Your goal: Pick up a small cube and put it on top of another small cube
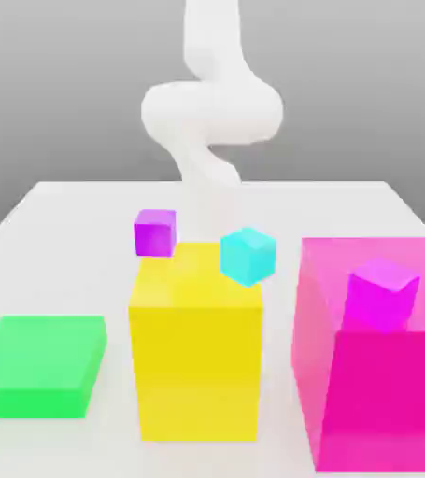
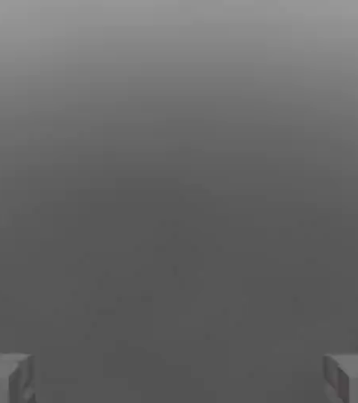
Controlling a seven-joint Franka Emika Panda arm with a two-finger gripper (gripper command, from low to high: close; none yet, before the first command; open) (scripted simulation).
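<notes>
The hand [image 2: 179,382] stands spread wide, its two grey fingertips [image 2: 5,378] far apart with nothing between them and nothing touching them; beyond them is plain grey backdrop. In the exterior view the white arm [image 1: 211,103] rises behind the white table [image 1: 57,215], past the far side of the tall yellow block [image 1: 195,355].

Taken from the exterior view's left: one flat green slab [image 1: 38,364] lies on the table to the left of the tall yellow block, apart from it. One purple cube [image 1: 154,232], small and plain, sits just behind the block's far left corner. One cyan cube [image 1: 247,254], of like size and turned corner-on, shows at the block's far right corner; whether it touches the block cannot be told. To the block's right stands one large see-through pink block [image 1: 384,392], with one small magenta cube [image 1: 380,294] at its top, on it or within it. That makes three small cubes, one of each colour.
</notes>
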